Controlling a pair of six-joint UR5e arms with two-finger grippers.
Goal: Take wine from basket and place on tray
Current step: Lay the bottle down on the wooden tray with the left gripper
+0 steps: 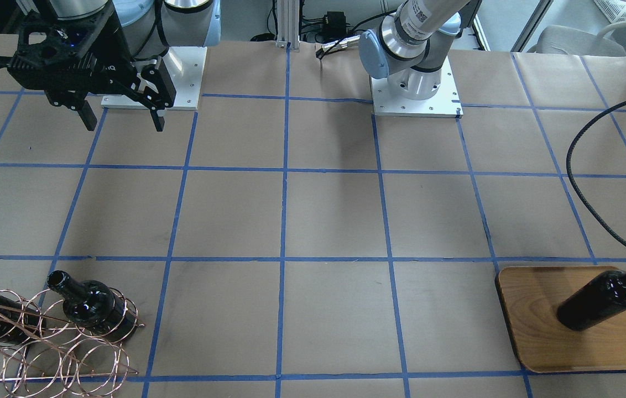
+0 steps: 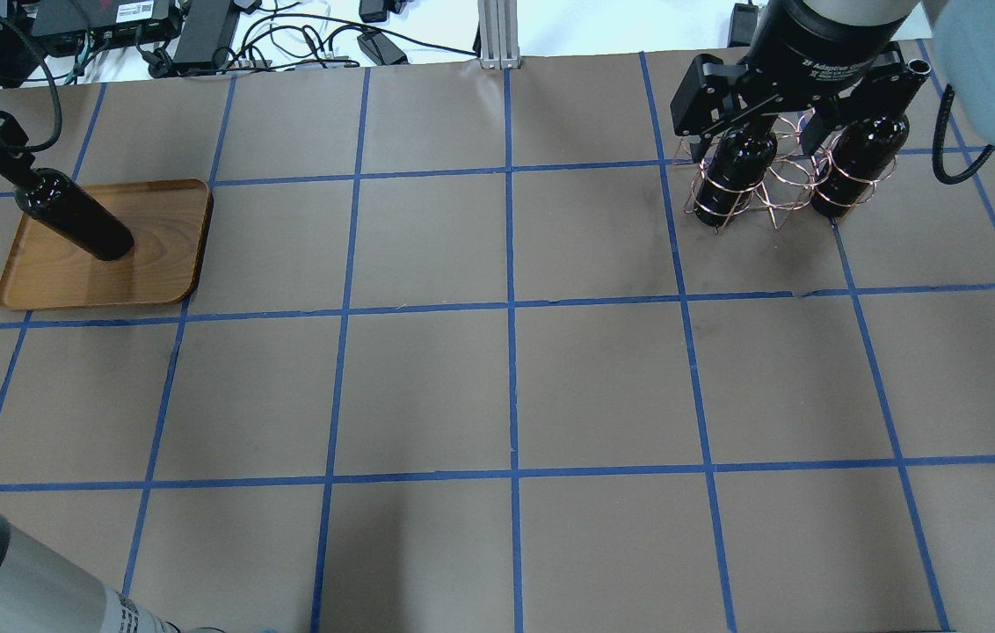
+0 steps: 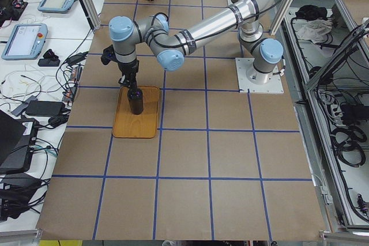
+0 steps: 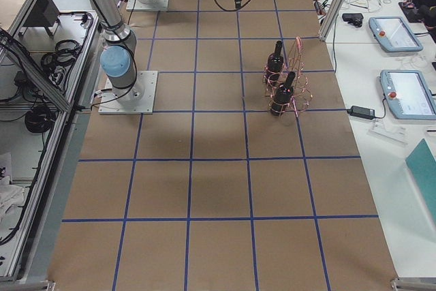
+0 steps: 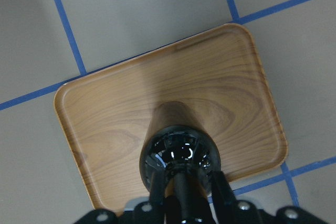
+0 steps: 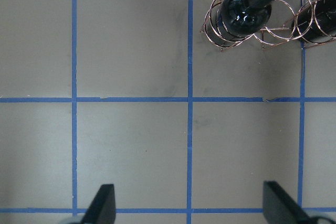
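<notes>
Wine (image 1: 595, 304) stands upright below the left gripper (image 5: 187, 184), its neck between both opening fingers (image 5: 157, 186). Its base is on or just above the tray (image 1: 528, 331); contact is unclear. Well apart, the right gripper (image 1: 125, 124) hangs spread wide and empty, with the basket (image 1: 69, 354) and two more bottles (image 1: 89, 304) ahead of its tips.

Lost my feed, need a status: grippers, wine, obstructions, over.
Left gripper opening around wine neck. Wine upright over tray, touchdown unconfirmed. Right gripper open, clear of basket, two bottles in it. No obstruction seen.
</notes>
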